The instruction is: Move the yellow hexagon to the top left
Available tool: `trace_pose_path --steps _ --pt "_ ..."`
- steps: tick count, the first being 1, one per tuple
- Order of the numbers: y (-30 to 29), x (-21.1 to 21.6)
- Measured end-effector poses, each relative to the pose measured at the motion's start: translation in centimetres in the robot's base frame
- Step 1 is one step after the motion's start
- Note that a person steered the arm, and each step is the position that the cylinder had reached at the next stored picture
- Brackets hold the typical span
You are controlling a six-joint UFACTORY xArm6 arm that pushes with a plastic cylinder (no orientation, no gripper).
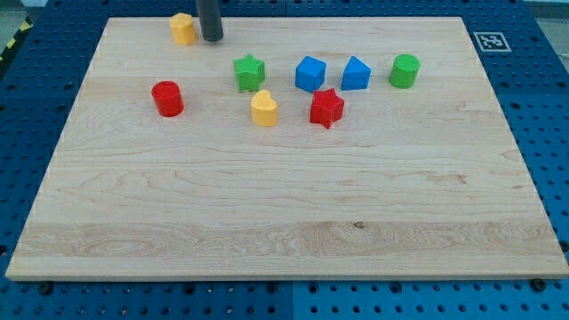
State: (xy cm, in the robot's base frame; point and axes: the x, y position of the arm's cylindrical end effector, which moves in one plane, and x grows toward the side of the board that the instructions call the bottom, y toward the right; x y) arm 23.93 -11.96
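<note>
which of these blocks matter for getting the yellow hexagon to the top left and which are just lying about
In the job:
yellow hexagon, near the board's top left
my tip, just to its right in the view

Lying about:
red cylinder
green star
yellow heart
red star
blue cube
blue block
green cylinder

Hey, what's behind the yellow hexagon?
Behind the yellow hexagon, toward the view's top, only bare board edge shows. My tip stands just right of it; nothing seems hidden.
</note>
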Motion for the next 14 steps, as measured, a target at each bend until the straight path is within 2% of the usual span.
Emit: trace_pose_path --steps 3,6,11,13,14 --pt "-2.3 -1.3" --pt "-2.6 0.8" --pt "-7.7 -2.2" --pt "-6.6 -4.8" --pt "-6.6 -4.8"
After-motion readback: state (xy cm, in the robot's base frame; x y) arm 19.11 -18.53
